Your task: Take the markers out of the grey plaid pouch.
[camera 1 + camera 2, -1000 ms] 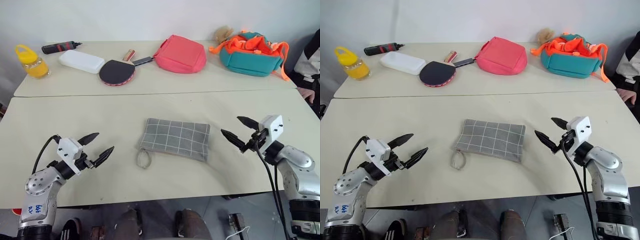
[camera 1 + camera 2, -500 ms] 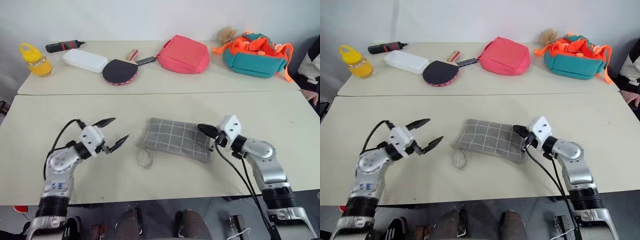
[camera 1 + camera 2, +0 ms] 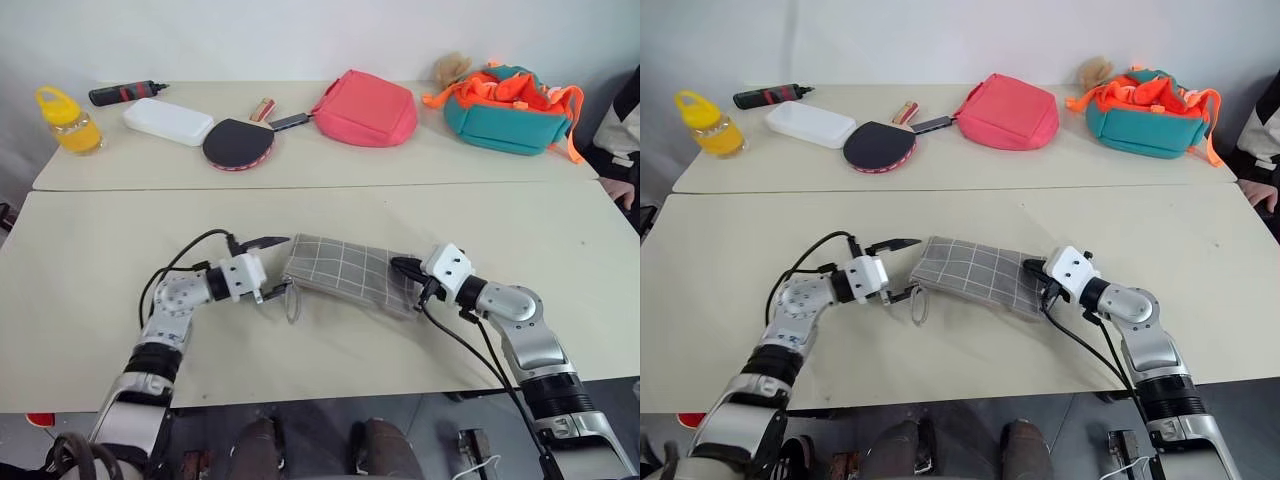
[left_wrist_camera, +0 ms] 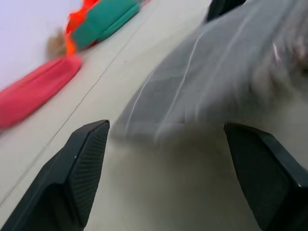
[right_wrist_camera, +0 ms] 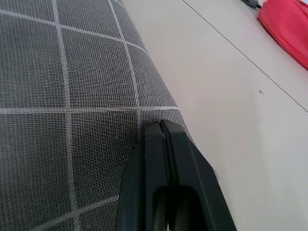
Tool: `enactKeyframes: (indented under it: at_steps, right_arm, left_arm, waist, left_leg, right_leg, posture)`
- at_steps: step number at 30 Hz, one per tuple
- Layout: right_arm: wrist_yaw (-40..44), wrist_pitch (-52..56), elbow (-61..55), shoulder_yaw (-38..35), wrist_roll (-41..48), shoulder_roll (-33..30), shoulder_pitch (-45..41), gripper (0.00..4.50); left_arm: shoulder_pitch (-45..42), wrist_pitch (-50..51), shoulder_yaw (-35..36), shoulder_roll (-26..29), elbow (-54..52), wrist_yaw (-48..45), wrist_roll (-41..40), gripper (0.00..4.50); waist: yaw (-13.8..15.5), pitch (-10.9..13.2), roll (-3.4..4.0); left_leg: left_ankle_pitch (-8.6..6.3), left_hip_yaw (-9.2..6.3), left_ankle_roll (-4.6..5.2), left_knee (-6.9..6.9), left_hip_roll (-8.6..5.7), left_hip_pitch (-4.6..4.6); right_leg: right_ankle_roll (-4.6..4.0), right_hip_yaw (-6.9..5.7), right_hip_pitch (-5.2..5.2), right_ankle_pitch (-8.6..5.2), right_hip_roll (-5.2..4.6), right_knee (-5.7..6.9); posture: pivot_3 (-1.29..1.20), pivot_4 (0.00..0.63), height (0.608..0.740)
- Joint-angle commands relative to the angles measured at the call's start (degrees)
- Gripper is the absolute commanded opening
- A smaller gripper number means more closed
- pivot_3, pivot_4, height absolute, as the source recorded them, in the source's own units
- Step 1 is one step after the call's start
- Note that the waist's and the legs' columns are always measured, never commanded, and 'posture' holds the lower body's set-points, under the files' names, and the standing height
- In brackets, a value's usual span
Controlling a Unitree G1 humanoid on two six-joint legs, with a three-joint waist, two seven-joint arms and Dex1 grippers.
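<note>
At frame centre, the closed right gripper (image 3: pixel 405 268) pinched the soft, limp grey plaid pouch (image 3: pixel 350 272); the left gripper (image 3: pixel 276 266) gaped at its zip end.

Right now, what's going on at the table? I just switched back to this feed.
The robot is working on the grey plaid pouch lying on the near table. Its right gripper is shut on the pouch's right end, pinching the fabric at that edge. Its left gripper is open at the pouch's left end, by the loop strap, one finger on either side of that corner. The pouch looks zipped, and no markers are out yet.
</note>
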Motion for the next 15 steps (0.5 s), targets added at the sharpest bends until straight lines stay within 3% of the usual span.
enactKeyframes:
  at_steps: [1,5,6,9,15]
  right_arm:
    - [0.6,-0.24,-0.87,-0.32,0.67,-0.22,0.05,0.01]
    - [0.57,0.24,-1.7,-0.99,1.34,-0.26,0.57,0.01]
    - [0.53,0.38,-1.95,-1.06,1.44,-0.22,0.74,0.0]
    - [0.46,0.45,-2.48,-0.98,1.51,-0.13,1.16,0.0]
    - [0.77,0.42,-2.16,-0.95,1.64,-0.22,0.76,0.0]
  left_arm:
    - [-3.05,-4.6,-0.57,-0.68,2.91,0.75,0.89,4.04]
    - [-3.78,-6.47,-1.31,-0.43,5.3,0.15,1.45,4.04]
    - [-3.8,-6.22,-1.36,-0.47,5.72,-0.5,0.98,3.86]
    - [-3.88,-7.25,-1.71,-0.1,6.57,-0.4,1.28,3.13]
    - [-3.72,-7.6,-1.65,0.34,5.99,-1.0,0.12,1.13]
  waist:
    - [-0.11,0.0,0.0]
    - [-0.29,0.0,0.01]
    - [-0.25,0.0,0.01]
    - [-0.11,0.0,0.01]
    - [-0.11,0.0,0.01]
  left_leg:
    - [0.0,0.0,0.0,-0.01,0.0,0.0]
    - [0.01,-0.02,-0.01,-0.1,0.01,0.04]
    - [0.01,-0.02,-0.01,-0.1,0.01,0.04]
    - [0.01,-0.02,-0.01,-0.05,0.0,0.01]
    - [0.01,-0.06,-0.01,-0.03,0.01,0.02]
  right_leg:
    - [0.0,0.0,-0.01,0.0,0.0,0.02]
    - [0.0,0.0,-0.05,0.0,0.0,0.03]
    - [0.0,0.0,-0.05,0.0,0.01,0.03]
    - [0.0,0.0,-0.04,0.0,0.0,0.02]
    - [0.0,0.0,-0.03,0.0,0.0,0.04]
  posture:
    - [0.0,0.15,0.74]
    - [0.0,0.15,0.74]
    - [0.0,0.15,0.74]
    - [0.0,0.15,0.74]
    - [0.0,0.15,0.74]
